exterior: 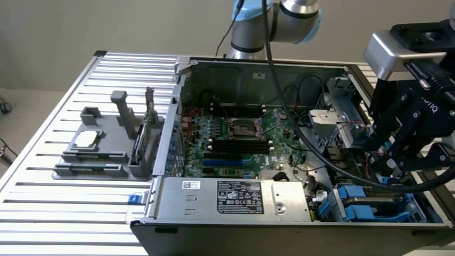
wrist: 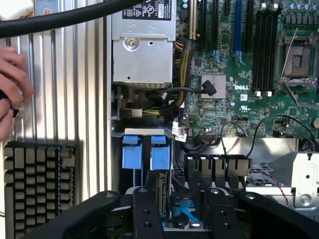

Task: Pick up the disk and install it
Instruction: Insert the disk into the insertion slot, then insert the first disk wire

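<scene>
At the exterior view's right, the gripper [exterior: 387, 157] stands spread beyond the disk [wrist: 185, 214] — stiff, weighty, shock-sensitive, probably best pinched across its blue-framed edges.

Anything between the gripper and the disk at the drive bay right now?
Nothing visible does. The gripper hangs beside the drive bay, and in the wrist view the blue carrier of the disk sits ahead and to the left of it. The thick black cable runs well away from that gap.

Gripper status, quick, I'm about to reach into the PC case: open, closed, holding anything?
Gripper: half open, jaws apart beside the blue drive carriers, with no visible grip on anything.
</scene>
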Robot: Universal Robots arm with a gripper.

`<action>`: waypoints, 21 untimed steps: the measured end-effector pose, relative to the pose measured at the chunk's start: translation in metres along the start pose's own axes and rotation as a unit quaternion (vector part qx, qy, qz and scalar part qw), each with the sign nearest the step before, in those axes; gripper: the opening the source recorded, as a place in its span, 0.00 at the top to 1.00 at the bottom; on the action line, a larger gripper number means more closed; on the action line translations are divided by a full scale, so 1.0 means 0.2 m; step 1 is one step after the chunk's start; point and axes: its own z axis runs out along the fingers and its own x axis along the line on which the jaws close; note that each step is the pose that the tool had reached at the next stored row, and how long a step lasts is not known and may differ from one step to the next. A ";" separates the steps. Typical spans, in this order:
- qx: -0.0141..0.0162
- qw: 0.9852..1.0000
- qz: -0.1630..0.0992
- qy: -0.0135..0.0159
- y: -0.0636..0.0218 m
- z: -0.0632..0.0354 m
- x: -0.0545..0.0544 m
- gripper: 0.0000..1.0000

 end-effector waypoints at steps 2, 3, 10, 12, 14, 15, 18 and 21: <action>0.000 1.000 0.000 0.001 -0.011 -0.006 -0.01 0.59; 0.000 1.000 0.000 0.001 -0.023 -0.009 -0.01 0.59; 0.000 1.000 0.000 0.003 -0.133 -0.030 -0.01 0.69; 0.000 1.000 0.000 0.003 -0.147 -0.030 -0.01 0.69; 0.000 1.000 0.000 0.003 -0.147 -0.030 -0.01 0.69; 0.000 1.000 0.000 0.003 -0.147 -0.030 -0.01 0.69; 0.000 1.000 0.000 0.003 -0.147 -0.030 -0.01 0.69; 0.000 1.000 0.000 0.003 -0.147 -0.030 -0.01 0.69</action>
